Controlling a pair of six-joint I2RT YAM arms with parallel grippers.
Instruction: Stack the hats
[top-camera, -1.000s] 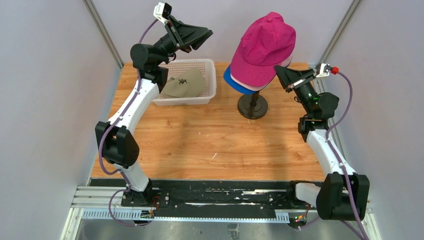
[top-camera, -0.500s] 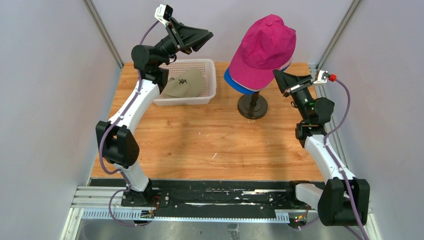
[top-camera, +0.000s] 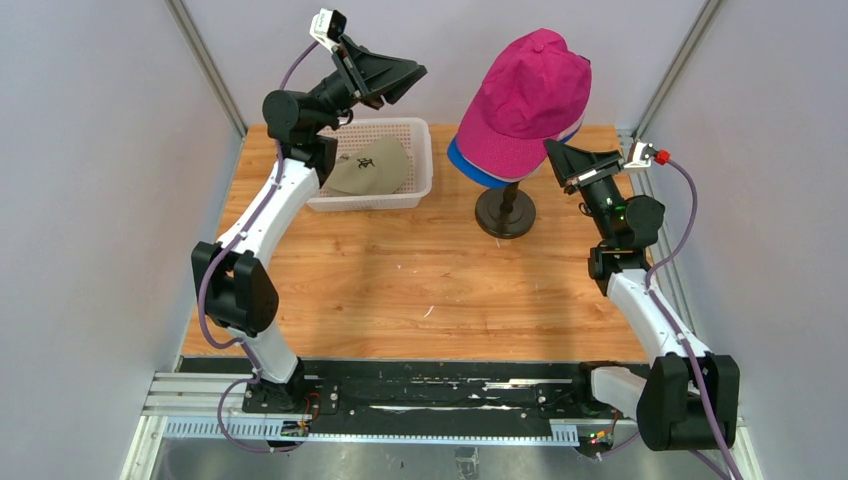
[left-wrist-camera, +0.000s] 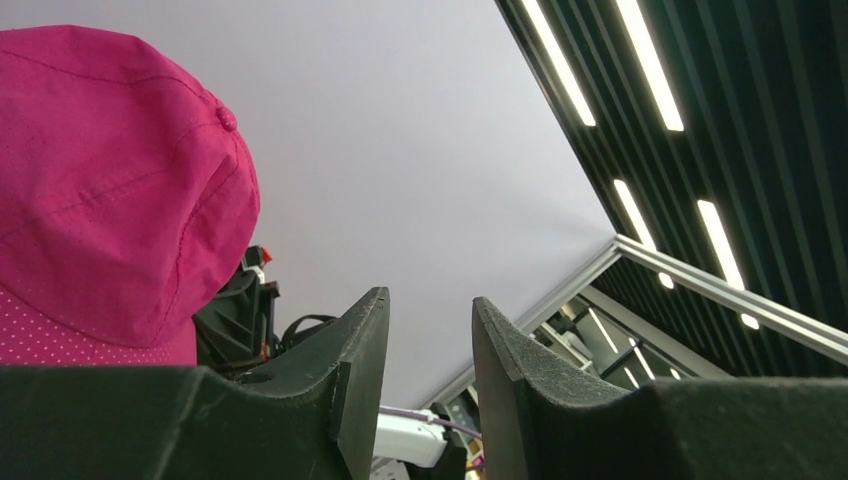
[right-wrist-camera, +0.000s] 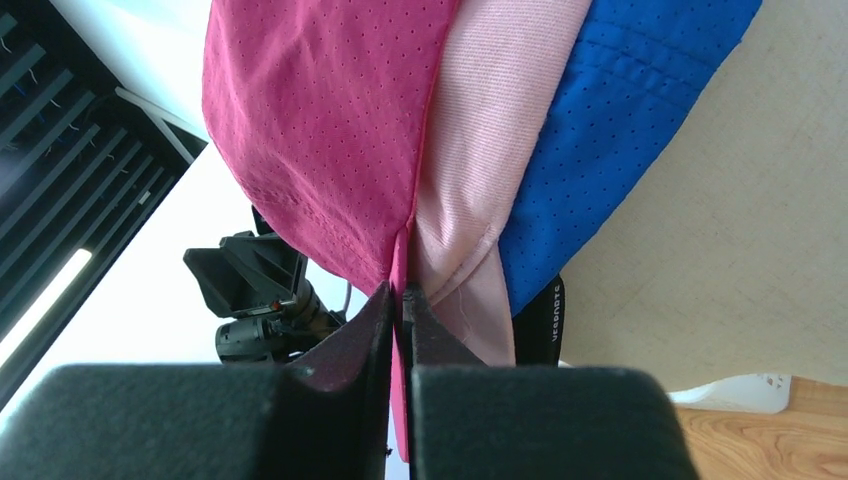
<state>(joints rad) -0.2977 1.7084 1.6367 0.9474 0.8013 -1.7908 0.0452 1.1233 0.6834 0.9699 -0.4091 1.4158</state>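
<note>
In my right pincer (right-wrist-camera: 402, 300), clamped shut: the magenta hat (right-wrist-camera: 320, 130); seating it likely needs a gentle downward tug.

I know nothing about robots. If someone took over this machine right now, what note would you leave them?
Left gripper: open, empty, raised near the white perforated plastic basket.
Right gripper: shut on the rim of the magenta fabric cap.
Done: magenta cap sits over the light pink cap and royal blue cap on the dark stand.
To do: khaki cap with dark logo lies in the basket; stack it.
</note>
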